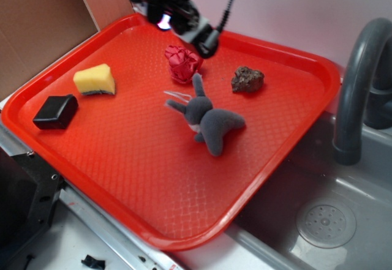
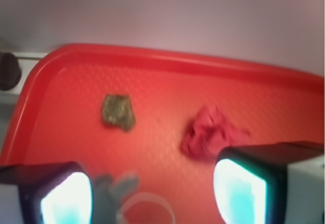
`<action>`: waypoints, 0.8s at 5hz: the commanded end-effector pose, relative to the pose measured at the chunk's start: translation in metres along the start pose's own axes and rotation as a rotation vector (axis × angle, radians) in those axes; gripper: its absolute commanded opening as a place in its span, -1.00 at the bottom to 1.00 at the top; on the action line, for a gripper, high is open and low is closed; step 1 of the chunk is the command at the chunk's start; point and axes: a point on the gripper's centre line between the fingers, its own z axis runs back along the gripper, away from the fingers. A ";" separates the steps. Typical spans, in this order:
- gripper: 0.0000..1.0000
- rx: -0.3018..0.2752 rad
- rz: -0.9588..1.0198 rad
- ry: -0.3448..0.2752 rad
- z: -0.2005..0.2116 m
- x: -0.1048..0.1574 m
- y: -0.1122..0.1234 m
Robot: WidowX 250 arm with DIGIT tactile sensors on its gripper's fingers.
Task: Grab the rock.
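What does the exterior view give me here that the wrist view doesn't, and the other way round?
Only the exterior view shows the yellow sponge, the black block, the plush toy's whole body, the sink and the grey faucet.

Only the wrist view shows the claw clearly: its two glowing pads stand wide apart with nothing held between them.

Both show the red tray, the rock and the red foil ball; the rock lies untouched, apart from the foil ball.

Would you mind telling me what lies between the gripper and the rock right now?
The plush toy's ear: in the wrist view, it shows between the open gripper and the rock. The red foil ball lies off to the side.
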 end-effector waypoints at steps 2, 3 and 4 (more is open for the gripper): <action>1.00 -0.058 -0.103 0.031 -0.065 0.036 -0.016; 1.00 -0.097 -0.159 0.082 -0.082 0.034 -0.024; 1.00 -0.112 -0.166 0.086 -0.085 0.033 -0.028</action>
